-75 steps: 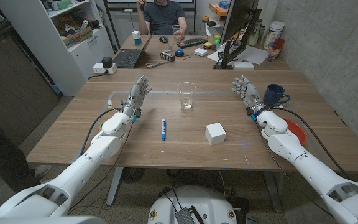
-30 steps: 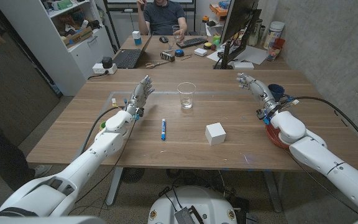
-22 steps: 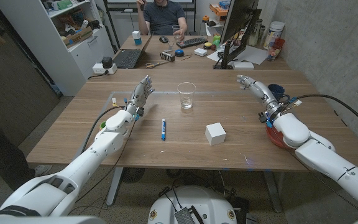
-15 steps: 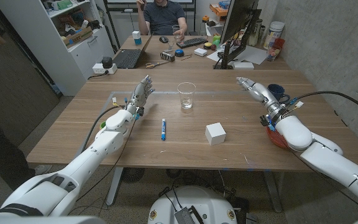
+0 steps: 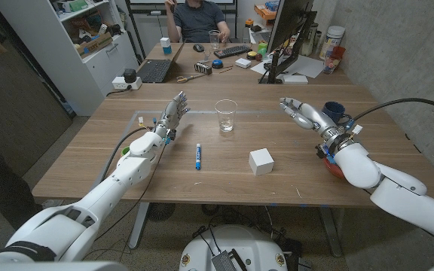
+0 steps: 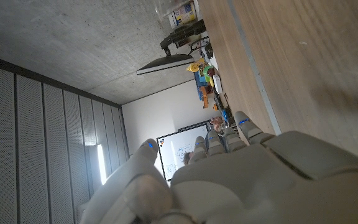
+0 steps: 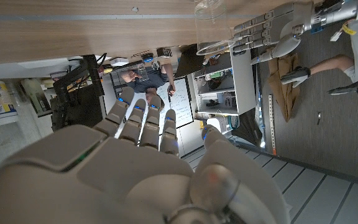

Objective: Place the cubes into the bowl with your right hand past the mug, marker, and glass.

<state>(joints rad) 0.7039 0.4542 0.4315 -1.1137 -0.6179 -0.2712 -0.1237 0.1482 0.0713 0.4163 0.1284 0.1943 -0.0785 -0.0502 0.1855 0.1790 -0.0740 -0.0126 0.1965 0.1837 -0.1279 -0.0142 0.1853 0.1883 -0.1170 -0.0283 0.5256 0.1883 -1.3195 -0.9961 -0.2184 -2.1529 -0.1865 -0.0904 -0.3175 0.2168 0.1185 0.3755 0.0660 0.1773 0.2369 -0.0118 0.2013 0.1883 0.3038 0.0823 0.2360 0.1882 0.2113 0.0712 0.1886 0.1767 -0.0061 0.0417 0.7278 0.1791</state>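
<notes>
White matte cube [image 5: 261,161] on grained wood, right robot hand [image 5: 301,114] and left robot hand [image 5: 172,115] both released.

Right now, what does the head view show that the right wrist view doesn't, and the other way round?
Head view: the cube, marker, mug and part of the red bowl beside the right arm. Right wrist view: a close look along the palm of the right robot hand. Both: the glass, the left robot hand and the seated person.

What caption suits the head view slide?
Right hand hovers open near white cube, clear glass, blue marker.
</notes>
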